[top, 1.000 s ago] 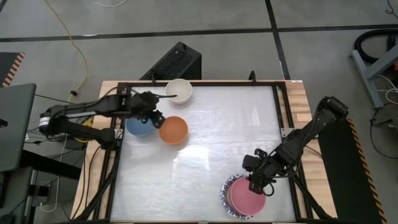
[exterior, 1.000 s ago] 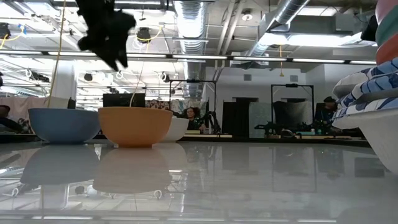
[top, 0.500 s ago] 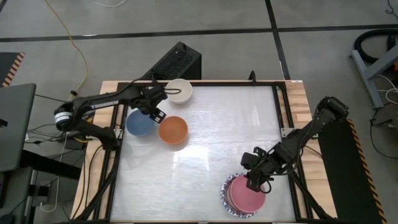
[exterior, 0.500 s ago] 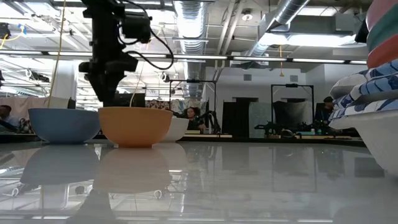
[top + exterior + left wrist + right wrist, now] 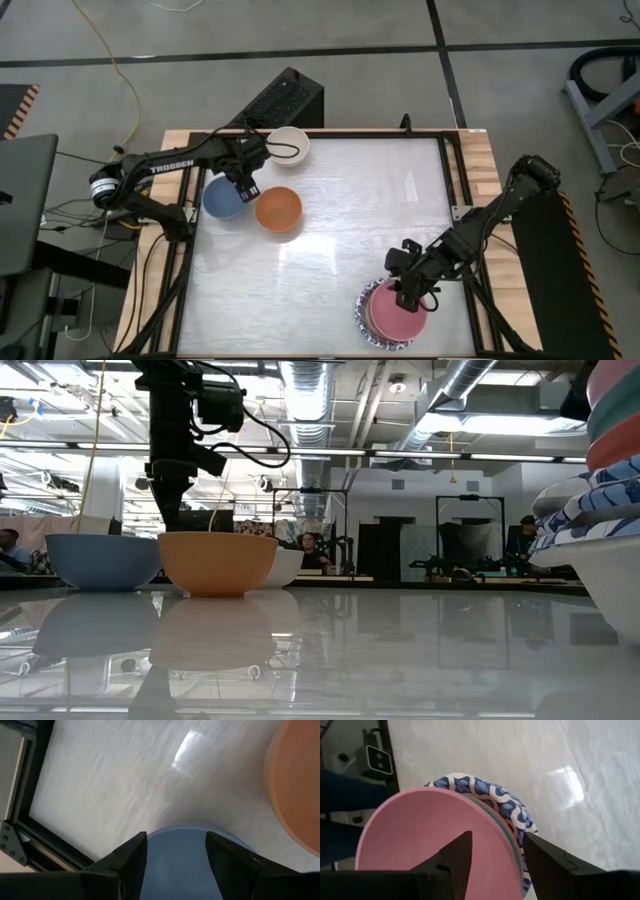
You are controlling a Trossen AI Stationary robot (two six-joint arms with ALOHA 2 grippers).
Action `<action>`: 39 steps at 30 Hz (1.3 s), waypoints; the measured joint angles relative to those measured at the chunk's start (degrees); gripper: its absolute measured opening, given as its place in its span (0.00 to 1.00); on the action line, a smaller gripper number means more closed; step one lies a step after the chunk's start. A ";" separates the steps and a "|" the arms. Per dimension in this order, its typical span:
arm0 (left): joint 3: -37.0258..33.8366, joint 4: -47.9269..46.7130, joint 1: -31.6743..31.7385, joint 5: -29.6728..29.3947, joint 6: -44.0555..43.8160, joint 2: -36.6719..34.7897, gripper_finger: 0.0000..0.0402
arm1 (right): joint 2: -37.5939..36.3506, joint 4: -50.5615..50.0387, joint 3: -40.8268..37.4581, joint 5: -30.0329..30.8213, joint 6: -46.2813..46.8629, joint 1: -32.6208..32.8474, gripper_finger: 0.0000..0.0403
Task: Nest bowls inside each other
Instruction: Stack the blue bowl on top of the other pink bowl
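Hovering at upper left, the left gripper (image 5: 247, 184) spreads its fingers over the round blue bowl's (image 5: 224, 199) rim, beside the orange bowl (image 5: 279, 209). At lower right, the right gripper (image 5: 409, 294) straddles the pink bowl's (image 5: 398, 316) rim, topping a nested stack on the white desk (image 5: 330, 230).

The table (image 5: 330, 210) has a glossy white top that mirrors ceiling lights and the bowls, with faint brushed streaks; bare pale wood (image 5: 485, 160) frames it under dark metal rails. The orange bowl (image 5: 278, 209), blue bowl (image 5: 224, 198) and pink bowl (image 5: 395, 318) look smooth and matt, like plastic. The fingers (image 5: 130, 857) are dull black plastic
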 joint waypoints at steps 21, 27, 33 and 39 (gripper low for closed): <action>0.00 -1.27 5.83 0.11 11.44 0.00 0.48 | -0.88 -6.38 7.02 3.15 -1.92 -0.59 0.49; 0.00 -0.86 6.23 0.33 21.85 0.08 0.48 | -0.88 -6.44 7.02 3.17 -1.57 -0.59 0.49; -0.01 -0.36 6.23 2.05 28.27 1.95 0.48 | -0.86 -6.39 7.02 3.17 -1.48 -0.59 0.49; -0.66 -0.23 6.23 2.49 30.67 5.53 0.48 | -0.83 -6.37 7.02 3.39 -1.35 -0.59 0.49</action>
